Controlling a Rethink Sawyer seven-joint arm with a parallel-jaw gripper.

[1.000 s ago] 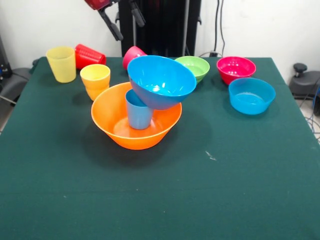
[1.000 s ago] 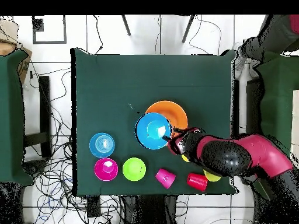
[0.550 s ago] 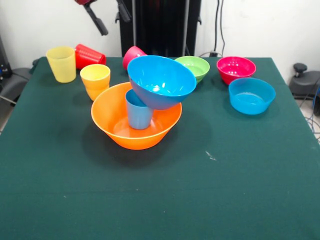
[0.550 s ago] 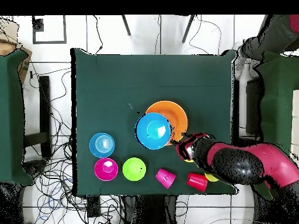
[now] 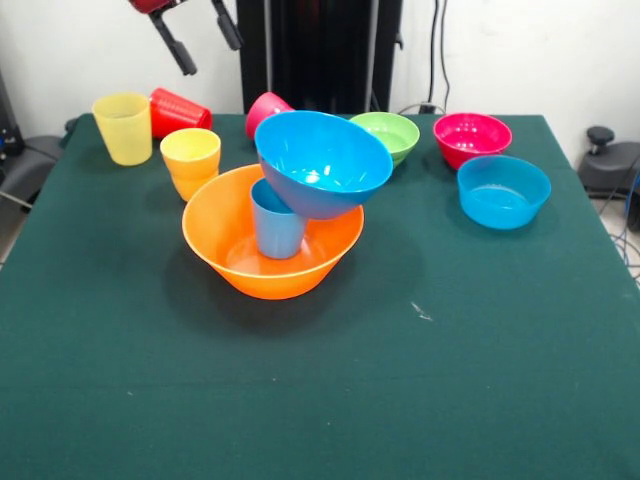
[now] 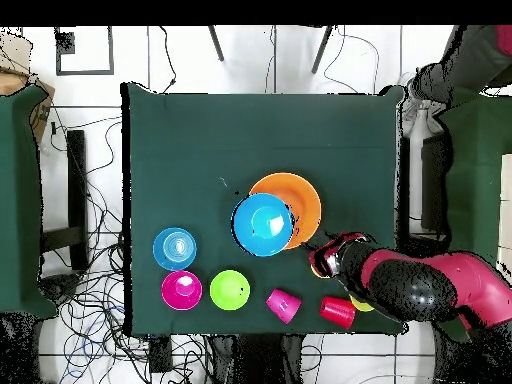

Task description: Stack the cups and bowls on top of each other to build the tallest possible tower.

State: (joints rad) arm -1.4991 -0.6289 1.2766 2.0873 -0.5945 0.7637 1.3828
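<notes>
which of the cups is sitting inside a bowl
The light blue cup. It stands upright inside the large orange bowl, with the large blue bowl tilted on top; the other cups are on the table.

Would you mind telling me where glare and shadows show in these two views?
Front view: soft highlights inside the large blue bowl, and a diffuse shadow on the table around the large orange bowl. Overhead view: even light; the arm hides the orange cup.

tower: big blue bowl (image 5: 323,160) tilted on light blue cup (image 5: 277,218) inside orange bowl (image 5: 270,245)
gripper (image 5: 200,36): open, 11 o'clock
</notes>
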